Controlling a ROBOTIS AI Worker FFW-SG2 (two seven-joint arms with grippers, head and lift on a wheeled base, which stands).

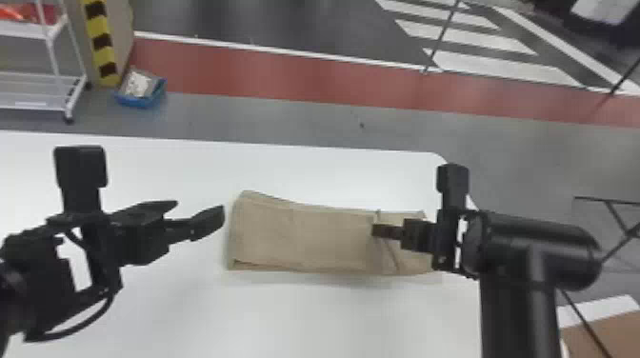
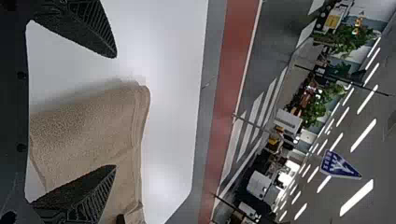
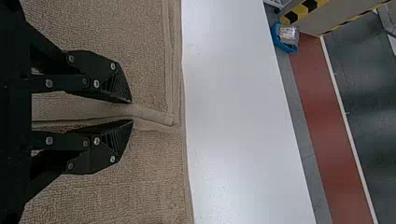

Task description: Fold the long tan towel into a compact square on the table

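specimen: the long tan towel (image 1: pixel 305 238), flat on the white table (image 1: pixel 285 314) as a layered strip, clearly longer than wide. its length runs from the left gripper's side to beneath the right gripper. all places below are taken from the towel.

step in hand, my reading: partway through. a narrow strip is already made, and an upper layer's edge is being managed near the towel's right end. the square is not reached. the next move probably calls for laying that edge flat, letting go cleanly, then bringing one end across the other. risk: a tug here could skew the layers or leave a ridge inside the fold.

appearance: nubby pile, plain tan. left end is a rounded, stacked fold with fairly even sides. near the right end a hemmed edge crosses the width, kinked and slightly raised at the fingers; the lower layer runs on past it.

tool, right gripper (image 3: pixel 131 111): over the towel near its right end, fingers drawn close together, apparently nipping the raised cloth along that hem.

tool, left gripper (image 1: pixel 200 206): just off the towel's left end, fingers spread wide, nothing between them.

farther out: the table's side edge passes close by the towel's right end. on the floor beyond the towel, toward its left, sit a blue bin (image 1: pixel 141 90) and a white cart (image 1: pixel 52 71).
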